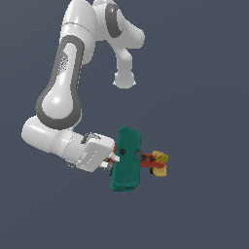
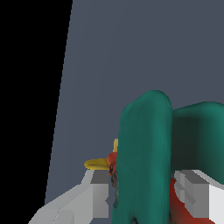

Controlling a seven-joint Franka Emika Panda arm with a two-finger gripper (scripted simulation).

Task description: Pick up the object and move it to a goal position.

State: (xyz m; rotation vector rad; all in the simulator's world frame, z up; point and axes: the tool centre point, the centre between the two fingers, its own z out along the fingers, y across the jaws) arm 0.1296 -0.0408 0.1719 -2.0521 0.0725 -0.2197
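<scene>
The toy biplane (image 1: 126,160) has broad teal-green wings, a red-orange body and a yellow end (image 1: 159,163) pointing to the exterior view's right. My gripper (image 1: 111,161) is at the plane's other end, shut on it from the exterior view's left. The wings lie flat. In the wrist view my gripper (image 2: 144,190) has one finger (image 2: 99,192) on each side of a teal wing (image 2: 144,144) and the red body (image 2: 179,210). A second wing (image 2: 199,135) and a yellow piece (image 2: 97,164) also show. No goal marker is visible.
The white arm (image 1: 63,97) bends down from the top of the exterior view to the gripper. The plain dark blue-grey surface (image 1: 204,97) fills the background. A black area (image 2: 30,109) fills one side of the wrist view.
</scene>
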